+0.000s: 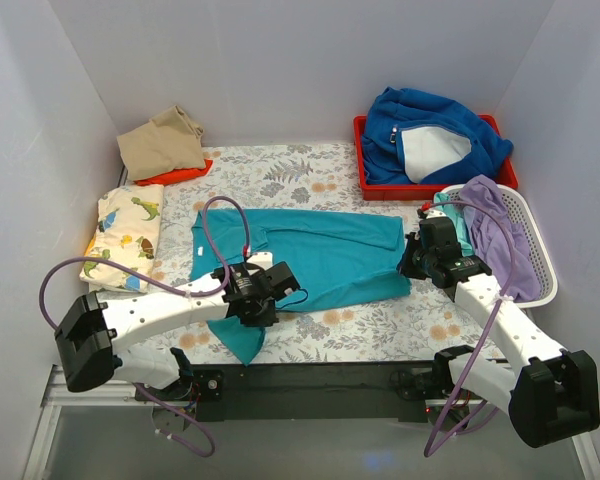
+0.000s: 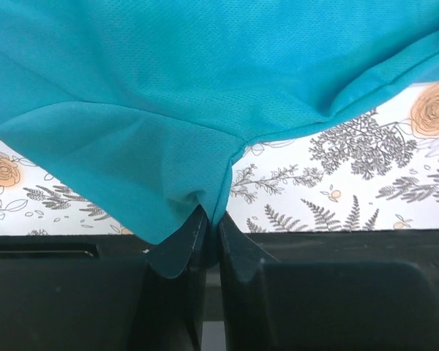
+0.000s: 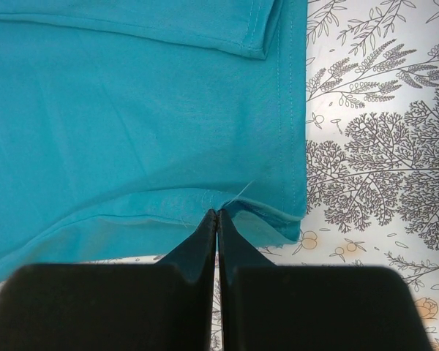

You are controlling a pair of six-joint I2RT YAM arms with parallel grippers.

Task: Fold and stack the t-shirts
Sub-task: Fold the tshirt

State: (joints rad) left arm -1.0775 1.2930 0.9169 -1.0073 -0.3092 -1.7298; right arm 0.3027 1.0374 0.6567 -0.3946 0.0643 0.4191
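The plain teal t-shirt (image 1: 320, 250) lies spread across the floral table cover, with one part trailing toward the near edge. My left gripper (image 1: 286, 286) is at its near edge, shut on a pinch of the teal fabric (image 2: 205, 88), which bunches into the closed fingertips (image 2: 212, 216). My right gripper (image 1: 406, 262) is at the shirt's right end, shut on the hem (image 3: 132, 110), which puckers at the tips (image 3: 217, 213). A folded tan shirt (image 1: 162, 143) lies on an orange one (image 1: 178, 174) at the back left. The dinosaur-print shirt (image 1: 125, 235) lies folded at the left.
A red tray (image 1: 365, 185) at the back right holds the royal-blue fleece (image 1: 430, 135). A white basket (image 1: 542, 262) at the right holds a lavender shirt (image 1: 500, 235) and a mint one (image 1: 456, 216). White walls close in on three sides.
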